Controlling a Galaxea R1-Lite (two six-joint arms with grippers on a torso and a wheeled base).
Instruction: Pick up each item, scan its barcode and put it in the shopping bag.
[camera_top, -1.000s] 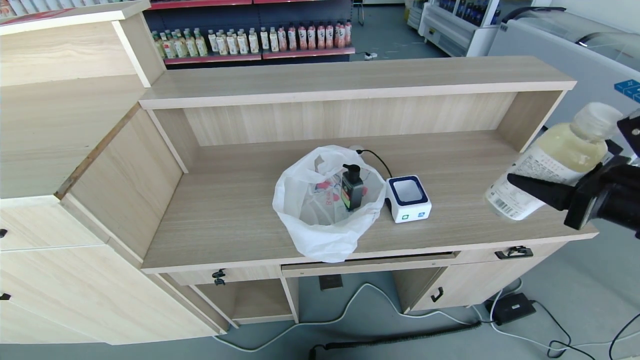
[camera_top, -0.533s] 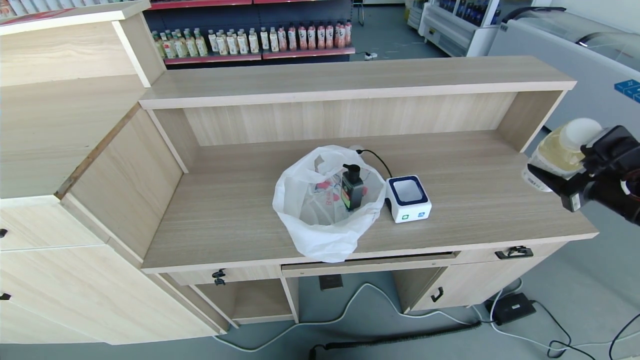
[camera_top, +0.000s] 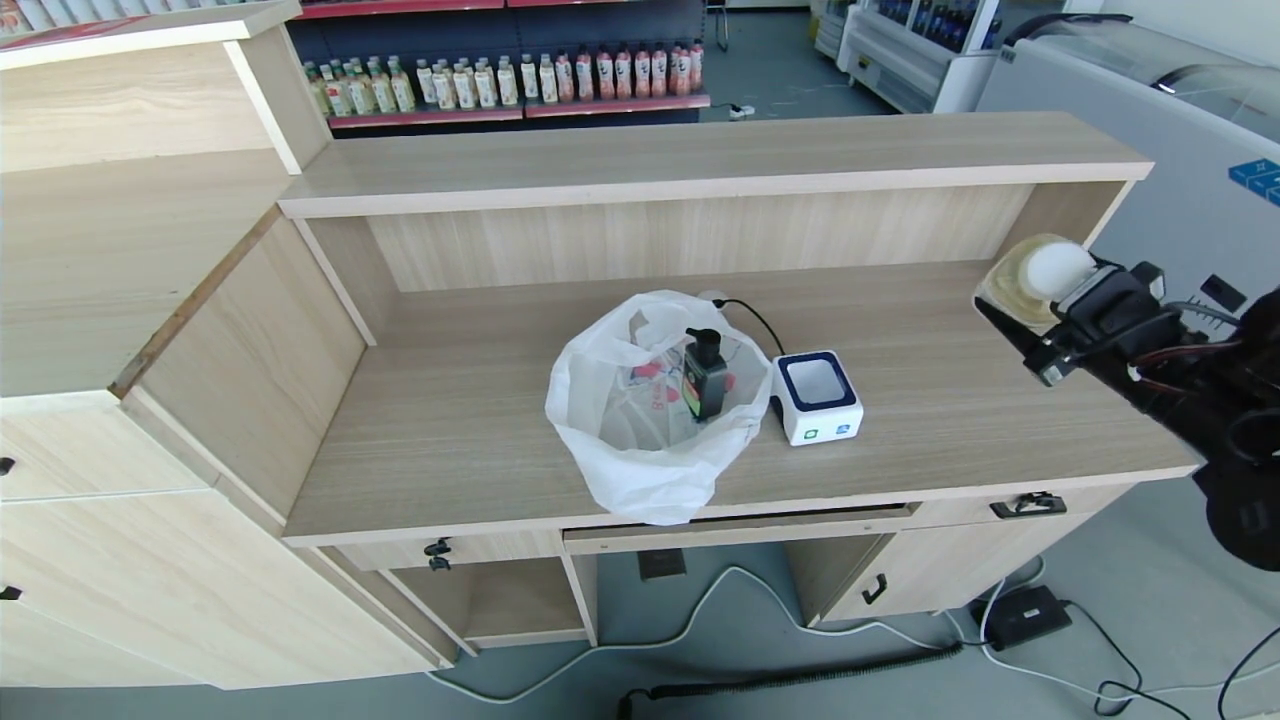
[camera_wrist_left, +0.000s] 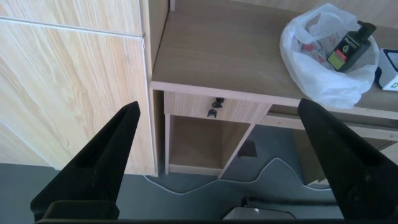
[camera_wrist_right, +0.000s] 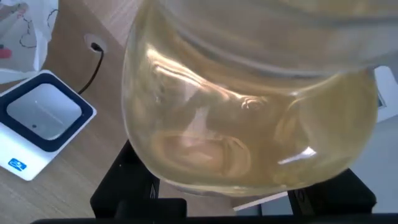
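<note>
While aloft, bottle (camera_top: 1035, 275) now cap-up

I see a light wooden bench (camera_top: 480, 420) with black drawer handles (camera_top: 1027, 505). Behind it stands a red shelf (camera_top: 600, 104) of drink bottles (camera_top: 500, 82).

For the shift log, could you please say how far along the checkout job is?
Done: the black pump bottle stands in the white plastic shopping bag. In hand: the right claw grips a clear bottle of yellowish liquid, away from the white square scanner. Left: scanning and bagging it.
</note>
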